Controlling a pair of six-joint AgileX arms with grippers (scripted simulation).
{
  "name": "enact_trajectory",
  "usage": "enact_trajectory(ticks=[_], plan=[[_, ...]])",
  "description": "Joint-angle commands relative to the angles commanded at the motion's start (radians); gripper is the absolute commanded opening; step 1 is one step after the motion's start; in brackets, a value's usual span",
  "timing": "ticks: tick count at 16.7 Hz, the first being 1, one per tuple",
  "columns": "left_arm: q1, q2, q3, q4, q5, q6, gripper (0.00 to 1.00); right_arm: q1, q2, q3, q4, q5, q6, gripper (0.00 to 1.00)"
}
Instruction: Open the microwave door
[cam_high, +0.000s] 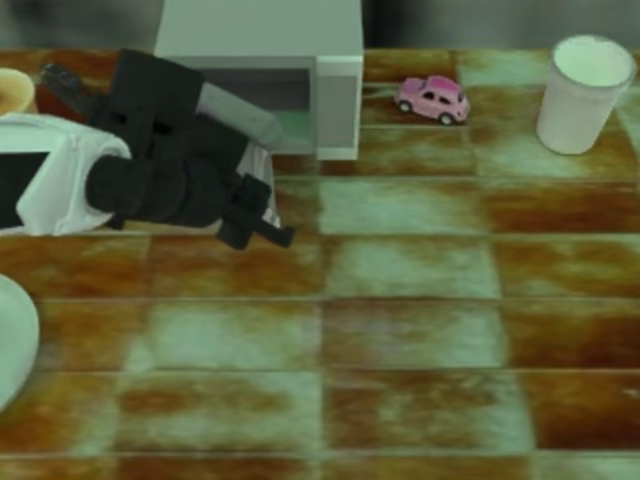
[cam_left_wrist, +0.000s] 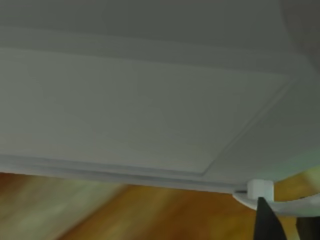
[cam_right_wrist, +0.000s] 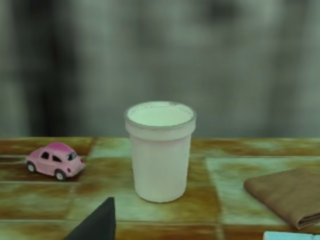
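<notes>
We are looking down on the boxy light grey-white microwave (cam_high: 262, 40) sitting at the far edge of the rust-and-green tiled table (cam_high: 400, 330), left of centre, and its greyish-green cavity is showing beside the narrow plain control strip (cam_high: 339, 105). The flat pale grey-white microwave door (cam_high: 240, 113) is standing swung out towards the table's left, angled away from the opening. Our left gripper (cam_high: 262, 205) is reaching in at the door's outer edge, its black body lying across the door, and from above we cannot tell how far its fingers are spread. In the left wrist view the door panel (cam_left_wrist: 140, 110) is filling nearly the whole picture, with a dark fingertip (cam_left_wrist: 266, 222) just under a small white block at its corner; contact looks likely but we cannot be sure. Right of the microwave a small pink toy car (cam_high: 433, 99) is sitting, and farther right a tall white cup (cam_high: 584, 93). The right wrist view is showing a folded brown cloth (cam_right_wrist: 289, 195) near the cup; the right gripper's spread cannot be told.
</notes>
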Motion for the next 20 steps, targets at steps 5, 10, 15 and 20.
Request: enact_trajectory(ticks=[5, 10, 15, 20], plan=[[0.000, 0.000, 0.000, 0.000, 0.000, 0.000, 0.00, 0.000, 0.000, 0.000, 0.000, 0.000, 0.000, 1.00], [-0.007, 0.001, -0.001, -0.001, 0.008, -0.006, 0.00, 0.000, 0.000, 0.000, 0.000, 0.000, 0.000, 1.00], [0.022, -0.013, -0.013, -0.010, 0.042, 0.050, 0.00, 0.000, 0.000, 0.000, 0.000, 0.000, 0.000, 1.00], [0.027, -0.015, -0.016, -0.012, 0.048, 0.060, 0.00, 0.000, 0.000, 0.000, 0.000, 0.000, 0.000, 1.00]])
